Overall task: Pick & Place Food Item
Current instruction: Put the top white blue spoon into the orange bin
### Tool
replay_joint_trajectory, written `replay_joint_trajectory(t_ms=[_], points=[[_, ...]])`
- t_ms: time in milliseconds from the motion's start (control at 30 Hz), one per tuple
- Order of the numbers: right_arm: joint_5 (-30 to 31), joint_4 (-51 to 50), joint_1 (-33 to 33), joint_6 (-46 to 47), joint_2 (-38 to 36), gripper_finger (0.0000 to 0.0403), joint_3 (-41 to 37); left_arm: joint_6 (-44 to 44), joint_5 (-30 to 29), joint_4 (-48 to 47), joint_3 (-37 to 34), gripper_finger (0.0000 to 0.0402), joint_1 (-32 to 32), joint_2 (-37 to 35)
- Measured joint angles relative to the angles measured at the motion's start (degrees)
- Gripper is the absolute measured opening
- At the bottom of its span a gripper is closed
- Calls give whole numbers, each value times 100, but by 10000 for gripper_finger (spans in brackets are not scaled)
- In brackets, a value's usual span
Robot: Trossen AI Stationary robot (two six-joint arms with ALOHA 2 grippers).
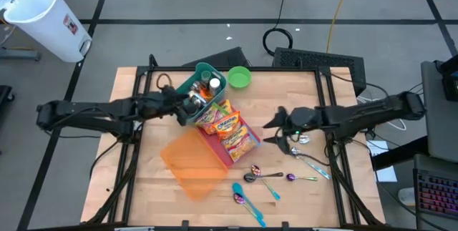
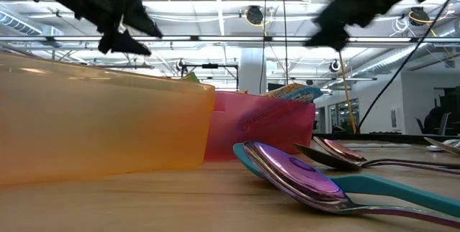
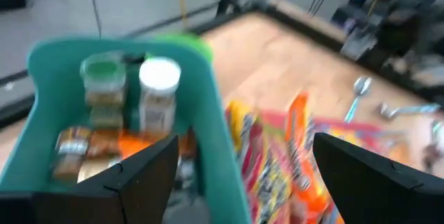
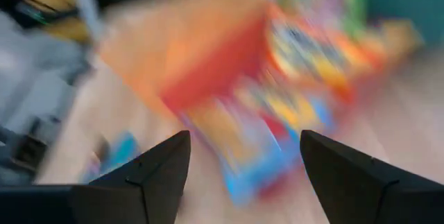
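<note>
A teal bin (image 1: 205, 86) with spice jars (image 3: 159, 92) stands at the table's far middle. Beside it, a pink bin (image 1: 230, 132) holds several bright snack packets (image 3: 277, 161). An orange bin (image 1: 192, 161) lies against the pink bin's near side. My left gripper (image 3: 243, 144) hovers open at the teal bin's near left side (image 1: 187, 108), with nothing between its fingers. My right gripper (image 4: 244, 137) is open to the right of the pink bin (image 1: 275, 124), raised above the table and pointing toward the packets. Both arms hang clear of the table in the low view.
A green bowl (image 1: 239, 78) sits at the far edge, right of the teal bin. Several spoons (image 1: 266, 179) lie scattered on the near right of the table, some under the right arm (image 1: 308, 156). Bare wood shows at the near left.
</note>
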Motion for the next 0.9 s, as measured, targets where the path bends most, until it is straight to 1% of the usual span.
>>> replay_joint_trajectory(t_ms=[133, 200, 267, 333, 433, 533, 633, 733, 900], points=[[503, -2190, -2, 772, -493, 258, 0, 27, -6, 276, 0, 343, 2, -234], [574, -3164, -3, 1307, -553, 255, 0, 8, -5, 410, 0, 344, 2, -245], [530, -4051, -1, 2145, -567, 253, 0, 8, -6, 508, 0, 342, 2, -242], [431, -4895, -2, 3232, -565, 250, 0, 8, -6, 563, 0, 340, 2, -239], [404, -5836, 14, 4471, -568, 244, -19, 9, -6, 560, 0, 336, 2, -235], [494, -5943, 35, 5056, -584, 238, -218, 30, -6, 556, 0, 337, 2, -235], [491, -5574, 24, 5250, -593, 231, -518, 31, -6, 550, 0, 340, 2, -235], [223, -5240, 25, 5479, -590, 222, -878, 32, -8, 551, 0, 342, 0, -235], [392, -4875, 24, 5928, -587, 203, -1294, 34, -8, 547, 0, 337, 0, -235]])
